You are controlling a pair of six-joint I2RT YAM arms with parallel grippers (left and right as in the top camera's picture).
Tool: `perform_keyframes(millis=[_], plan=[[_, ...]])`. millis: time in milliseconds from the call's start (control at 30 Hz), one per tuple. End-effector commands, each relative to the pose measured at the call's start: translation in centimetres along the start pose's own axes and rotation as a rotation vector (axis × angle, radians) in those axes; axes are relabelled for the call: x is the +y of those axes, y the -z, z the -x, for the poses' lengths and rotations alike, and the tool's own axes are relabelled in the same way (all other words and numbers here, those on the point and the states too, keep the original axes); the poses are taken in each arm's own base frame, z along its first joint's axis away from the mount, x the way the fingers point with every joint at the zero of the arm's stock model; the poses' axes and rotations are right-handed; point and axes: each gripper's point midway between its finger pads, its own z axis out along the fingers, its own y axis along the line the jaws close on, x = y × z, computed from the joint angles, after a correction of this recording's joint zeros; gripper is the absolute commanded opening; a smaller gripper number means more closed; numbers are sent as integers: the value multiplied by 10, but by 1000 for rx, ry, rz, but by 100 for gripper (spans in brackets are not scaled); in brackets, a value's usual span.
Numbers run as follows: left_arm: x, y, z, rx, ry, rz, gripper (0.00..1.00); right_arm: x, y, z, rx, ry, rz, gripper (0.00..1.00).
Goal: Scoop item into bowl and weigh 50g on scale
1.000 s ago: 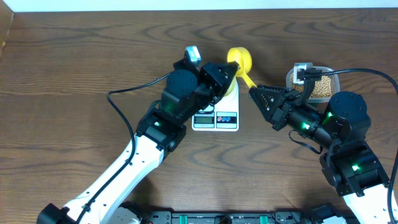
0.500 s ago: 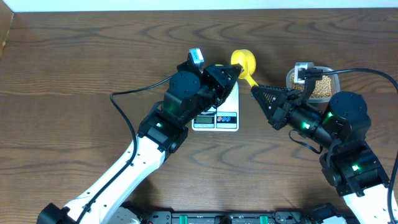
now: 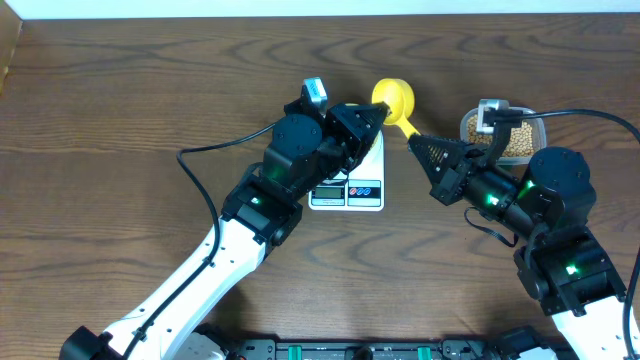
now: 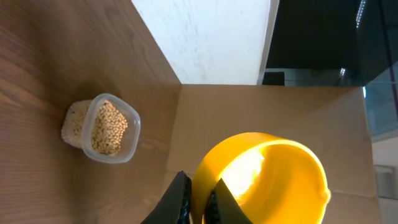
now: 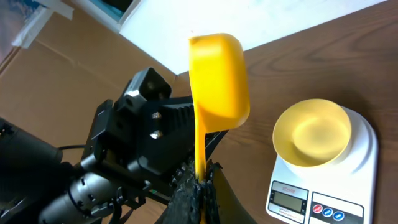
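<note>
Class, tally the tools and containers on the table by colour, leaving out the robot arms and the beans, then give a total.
Yellow: 2 (scoop, bowl)
White: 1 (scale)
Clear: 1 (plastic tub)
Total: 4

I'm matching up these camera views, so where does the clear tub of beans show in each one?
Overhead: the clear tub is right of centre in the upper half, partly covered by the right arm.
Left wrist: the clear tub is left of centre, on the wood.
Right wrist: not in it.
Shared landmark: the yellow scoop, seen in all three.
</note>
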Motion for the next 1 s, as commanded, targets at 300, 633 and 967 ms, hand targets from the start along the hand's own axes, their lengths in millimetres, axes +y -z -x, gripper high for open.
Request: perform_keyframes(millis=[300,633,967], plan=[[-16,3,-1,1,-281,-36,79,-36,18,17,-117,-19,-230,1],[31,14,22,57,-690,140,79,-57,64,32,-63,14,-452,1],[73,71,54,185,-814,370,69,-88,87,21,212,-3,-601,1]])
